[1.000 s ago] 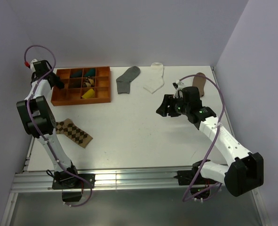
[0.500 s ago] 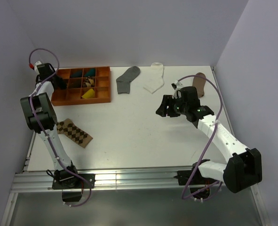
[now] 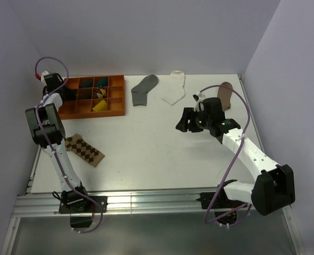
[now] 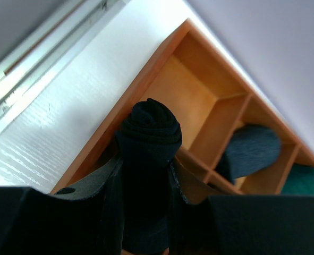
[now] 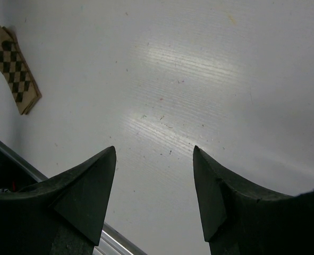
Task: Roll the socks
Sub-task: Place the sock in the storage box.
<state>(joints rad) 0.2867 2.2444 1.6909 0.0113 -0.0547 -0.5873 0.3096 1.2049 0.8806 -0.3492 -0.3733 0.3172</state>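
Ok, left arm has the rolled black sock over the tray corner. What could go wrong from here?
1. The black sock hangs right by the outer wall of the tray in the left wrist view. Released here, it might catch that wall and tip out onto the table.
2. Only the left gripper squeezes the roll shut, so it may spring loose once dropped.
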